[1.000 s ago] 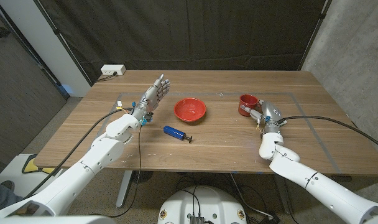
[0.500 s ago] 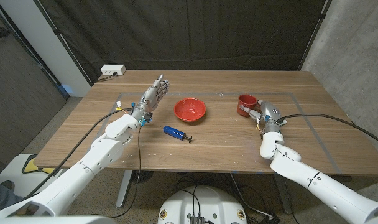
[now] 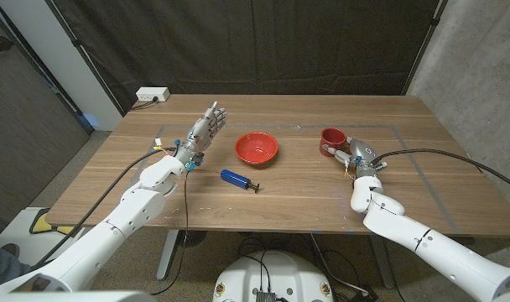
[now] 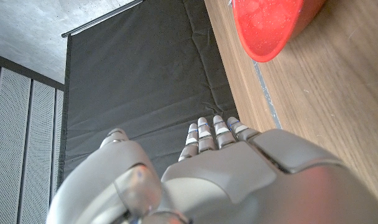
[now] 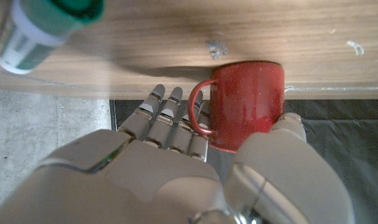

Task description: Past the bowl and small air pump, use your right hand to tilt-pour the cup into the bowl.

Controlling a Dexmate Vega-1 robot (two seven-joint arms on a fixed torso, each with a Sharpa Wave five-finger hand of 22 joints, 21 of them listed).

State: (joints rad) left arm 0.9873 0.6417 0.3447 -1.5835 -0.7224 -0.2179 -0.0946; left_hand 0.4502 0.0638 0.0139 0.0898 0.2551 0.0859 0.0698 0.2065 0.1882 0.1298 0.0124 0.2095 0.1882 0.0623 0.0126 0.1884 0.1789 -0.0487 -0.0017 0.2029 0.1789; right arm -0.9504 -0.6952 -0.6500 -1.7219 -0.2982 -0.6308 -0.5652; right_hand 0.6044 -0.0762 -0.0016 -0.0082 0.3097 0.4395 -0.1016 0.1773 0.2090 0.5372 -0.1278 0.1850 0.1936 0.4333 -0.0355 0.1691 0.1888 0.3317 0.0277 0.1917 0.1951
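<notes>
1. Head view — the red mug [image 3: 332, 138] stands upright toward the surface's [image 3: 288, 197] far right part, well apart from the red bowl [image 3: 257, 148], which sits near the middle. The right hand [image 3: 353, 154] is against the mug's near side; whether it grips cannot be told here. The small blue air pump [image 3: 236, 179] lies on its side just nearer the front edge than the bowl. The left hand [image 3: 206, 126] is raised toward the left edge, fingers extended and together, holding nothing — probably parked clear of the pour. A white power strip [image 3: 152, 95] sits at the far left corner.

2. Left wrist view — the left hand [image 4: 239, 174] holds nothing, its fingers [image 4: 207, 134] straight and close together. The bowl's rim [image 4: 270, 28] shows beyond them, untouched.

3. Right wrist view — the right hand [image 5: 195, 162] brackets the mug [image 5: 248, 102]: its fingers [image 5: 170, 115] lie at the handle side, the thumb on the opposite wall. The hand is opening, but I cannot tell if it still grips. A handle-side hold would suit tilting later. A white and green shape shows close to the lens at the view's edge.
</notes>
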